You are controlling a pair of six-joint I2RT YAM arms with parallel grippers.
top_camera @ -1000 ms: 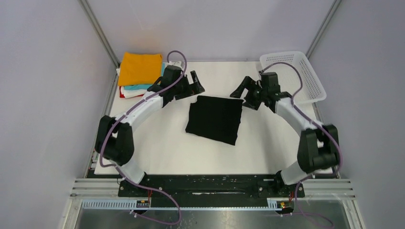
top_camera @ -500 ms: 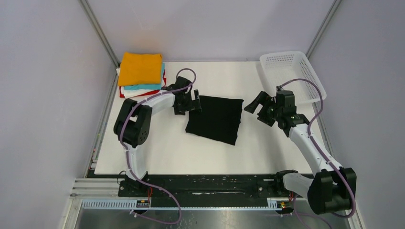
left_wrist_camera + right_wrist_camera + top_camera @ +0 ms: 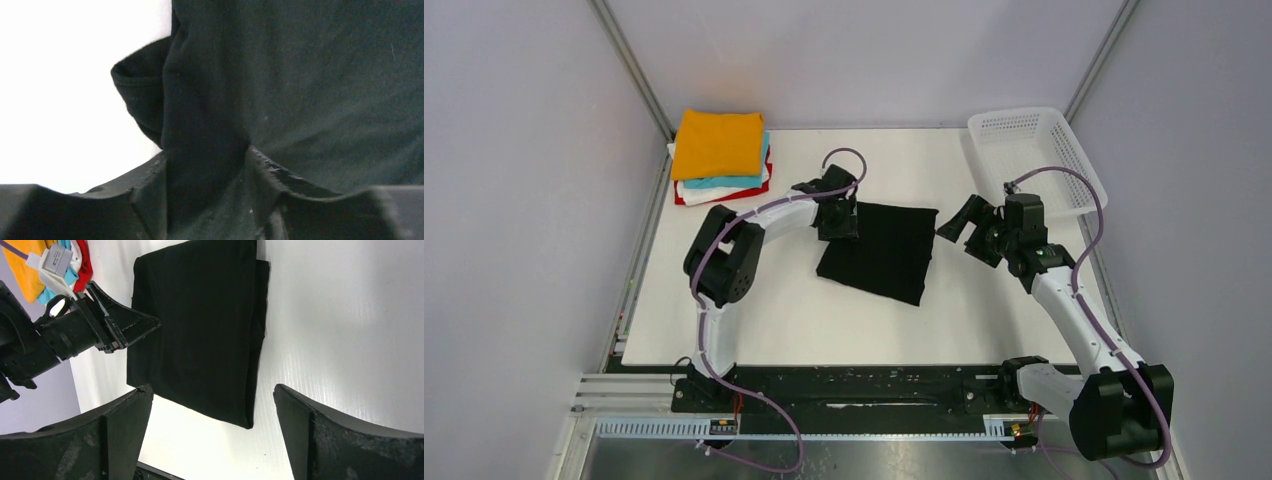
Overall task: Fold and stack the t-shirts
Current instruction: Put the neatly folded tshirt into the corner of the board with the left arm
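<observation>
Left pincer (image 3: 205, 152) clamped the black t-shirt (image 3: 884, 250) at its left edge, probably for moving to the stack (image 3: 721, 160); right pincer (image 3: 212, 387) hung open.

Left gripper (image 3: 838, 222) — onto black t-shirt (image 3: 881, 250) (edge)

We count five t-shirts: one black t-shirt (image 3: 879, 250), one orange t-shirt (image 3: 717, 143), one turquoise t-shirt (image 3: 729, 182), one white t-shirt (image 3: 696, 191) and one red t-shirt (image 3: 714, 200). We also count one white mesh basket (image 3: 1079, 185) and two grippers, the left gripper (image 3: 837, 215) and the right gripper (image 3: 959, 220).
</observation>
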